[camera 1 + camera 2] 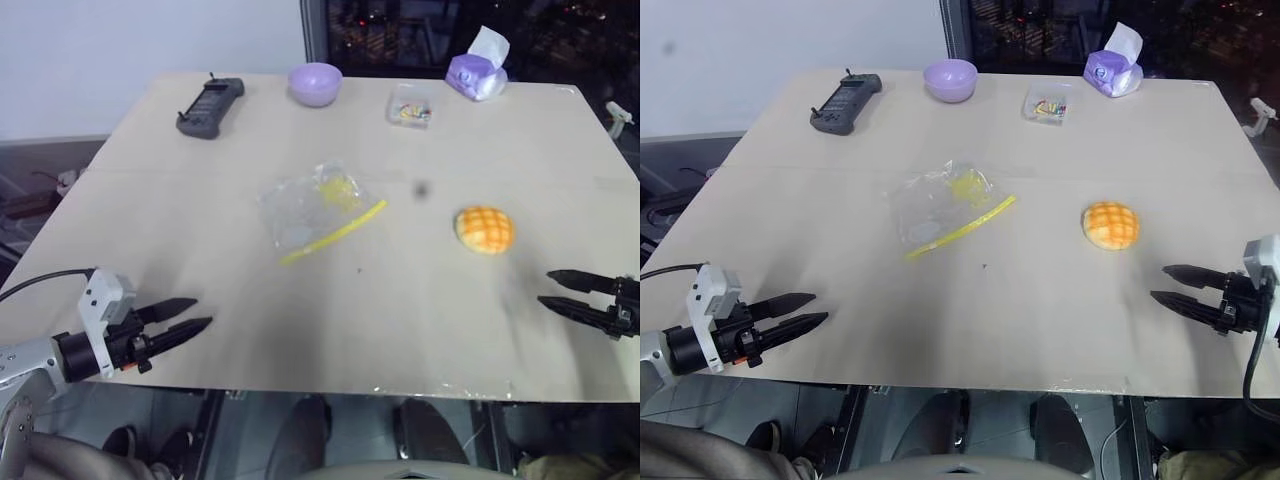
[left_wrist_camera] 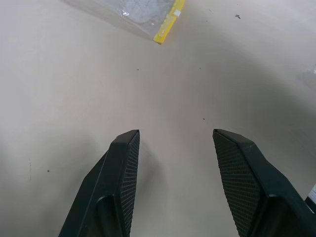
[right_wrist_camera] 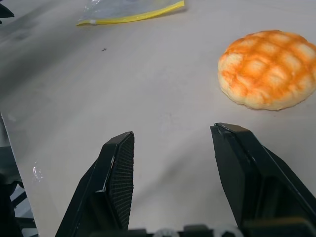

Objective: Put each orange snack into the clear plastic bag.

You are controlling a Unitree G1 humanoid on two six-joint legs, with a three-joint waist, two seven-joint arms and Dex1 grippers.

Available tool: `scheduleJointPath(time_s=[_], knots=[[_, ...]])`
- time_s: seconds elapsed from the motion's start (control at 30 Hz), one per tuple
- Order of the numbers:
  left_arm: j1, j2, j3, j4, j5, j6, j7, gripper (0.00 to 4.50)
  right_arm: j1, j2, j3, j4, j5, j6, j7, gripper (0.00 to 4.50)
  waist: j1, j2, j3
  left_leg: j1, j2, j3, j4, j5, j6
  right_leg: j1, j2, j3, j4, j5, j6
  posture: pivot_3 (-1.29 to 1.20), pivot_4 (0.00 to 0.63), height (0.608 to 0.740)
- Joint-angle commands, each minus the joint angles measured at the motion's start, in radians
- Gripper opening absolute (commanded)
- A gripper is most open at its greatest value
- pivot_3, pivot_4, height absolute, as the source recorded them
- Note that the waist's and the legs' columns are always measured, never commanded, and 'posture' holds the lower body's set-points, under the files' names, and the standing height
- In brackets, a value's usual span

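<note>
My right gripper (image 1: 1168,284): jaws apart, nothing between them, hanging just over the table (image 1: 1060,330) near its front edge.
My left gripper (image 1: 816,308): part open and empty, also low over the front of the table.
Bun (image 3: 269,68): just ahead of my right fingers and a little to the side, sitting dome-up on bare table, apart from everything else.
Bag (image 1: 312,208): lying flat, well ahead of my left gripper and further off from my right; its yellow strip (image 1: 333,232) is the edge nearest my left fingers.
How the bun should handle: I judge it light and soft, likely to squash. I would close gently across its sides, low on the dome, rather than press the grid top.
How the bag should handle: thin, crinkly and limp, probably slippery on the table. The yellow strip looks the firmest place to pinch so the mouth can be lifted open.
Writing: none I can read on bun or bag. The small box (image 1: 409,105) and the tissue pack (image 1: 476,74) far ahead are too small to make out.
</note>
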Motion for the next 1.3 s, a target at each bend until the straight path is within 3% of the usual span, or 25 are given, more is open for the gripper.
scheduleJointPath(time_s=[0.03, 0.23, 0.4, 0.77, 0.9, 1.13, 1.3], knots=[[-0.016, 0.005, 0.026, -0.010, -0.021, -0.011, -0.009, 2.52, 0.010, -0.010, -0.040, -0.035, 0.022, 0.006, 0.006, 2.69, -0.001, 0.000, 0.000, 0.000, 0.000, 0.000, 0.000, 0.000, 0.000, 0.000, 0.000, 0.000, 0.000, 0.000, 0.000, 0.00, 0.150, 0.740], [-0.079, -0.013, -0.023, -0.002, -0.010, 0.000, 0.018, 2.52, 0.023, -0.001, -0.048, -0.050, 0.017, 0.003, -0.029, 2.69, 0.001, 0.000, 0.000, 0.000, 0.000, 0.000, 0.000, 0.000, 0.000, 0.000, 0.000, 0.000, 0.000, 0.000, 0.000, 0.00, 0.150, 0.740], [-0.116, -0.001, -0.045, 0.003, -0.053, 0.135, 0.060, 2.52, 0.032, -0.002, -0.050, -0.063, 0.022, 0.009, -0.045, 2.69, -0.004, 0.000, 0.000, 0.000, 0.000, 0.000, 0.000, 0.000, 0.000, 0.000, 0.000, 0.000, 0.000, 0.000, 0.000, 0.00, 0.150, 0.740], [-0.157, -0.008, -0.068, 0.020, -0.023, 0.129, 0.091, 2.52, 0.032, -0.001, -0.051, -0.074, 0.025, 0.020, -0.061, 2.69, -0.004, 0.000, 0.000, 0.000, 0.000, 0.000, 0.000, 0.000, 0.000, 0.000, 0.000, 0.000, 0.000, 0.000, 0.000, 0.00, 0.150, 0.740], [-0.229, -0.022, -0.081, 0.070, -0.058, 0.259, 0.180, 2.52, 0.028, -0.007, -0.040, -0.106, 0.031, 0.036, -0.074, 2.69, -0.003, 0.000, 0.000, 0.000, 0.000, 0.000, 0.000, 0.000, 0.000, 0.000, 0.000, 0.000, 0.000, 0.000, 0.000, 0.00, 0.150, 0.740], [-0.465, -0.189, -0.020, 0.201, -0.299, 0.595, 0.392, 2.52, -0.053, -0.030, 0.010, -0.277, 0.127, 0.165, -0.101, 2.69, -0.003, 0.000, 0.000, -0.001, -0.001, -0.002, 0.002, 0.000, 0.000, 0.000, 0.000, -0.001, 0.002, 0.000, 0.000, 0.00, 0.150, 0.740], [-0.572, -0.300, -0.054, 0.295, -0.327, 0.676, 0.493, 2.52, -0.181, -0.048, 0.078, -0.368, 0.218, 0.303, -0.166, 2.69, -0.009, -0.001, 0.000, -0.001, -0.001, -0.003, 0.003, 0.000, 0.000, 0.000, 0.000, -0.002, 0.003, 0.000, 0.000, 0.00, 0.150, 0.740]])
